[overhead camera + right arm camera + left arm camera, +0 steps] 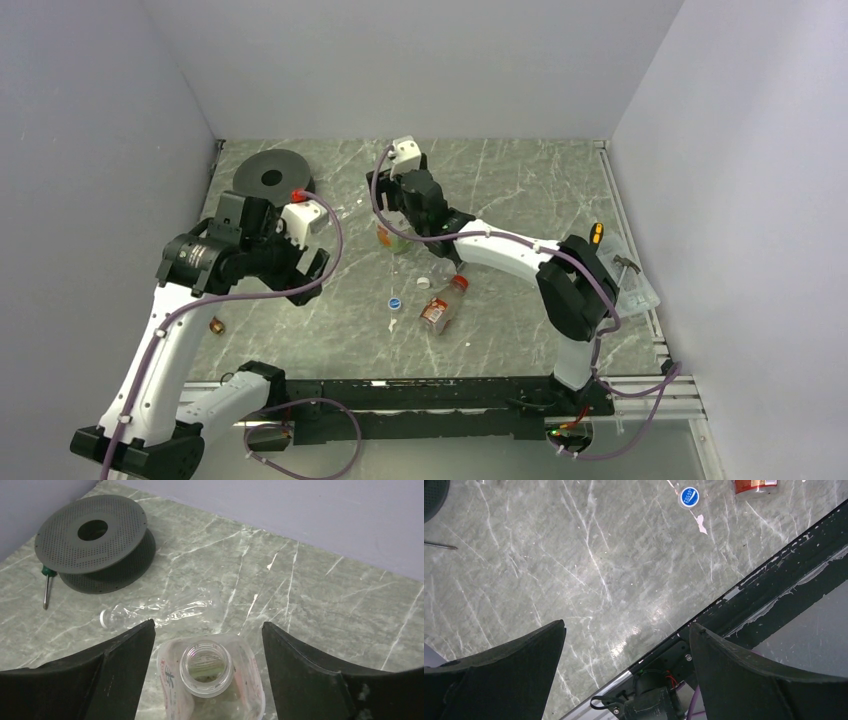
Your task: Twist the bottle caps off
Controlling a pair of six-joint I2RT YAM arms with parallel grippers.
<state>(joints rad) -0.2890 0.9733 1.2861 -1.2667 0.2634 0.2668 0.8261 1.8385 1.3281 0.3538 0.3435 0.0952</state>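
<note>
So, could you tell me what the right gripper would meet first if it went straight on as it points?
Probably the open mouth of the large bottle, centred ahead of the right gripper between its spread fingers; how far is unclear.

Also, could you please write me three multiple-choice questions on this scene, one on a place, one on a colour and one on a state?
1. Where does the blue cap lie?
A. on the table
B. on top of the black disc
C. screwed on a bottle's neck

2. What colour is the handle of the screwdriver?
A. red
B. green
C. yellow

3. How is the upright bottle that the right gripper straddles?
A. capped
B. uncapped, mouth open
C. tipped on its side

Answers:
1 A: the blue cap lies flat on the table, near the red-labelled bottle.
2 B: the screwdriver beside the disc has a green handle.
3 B: the right wrist view looks straight down into its bare neck.
</note>
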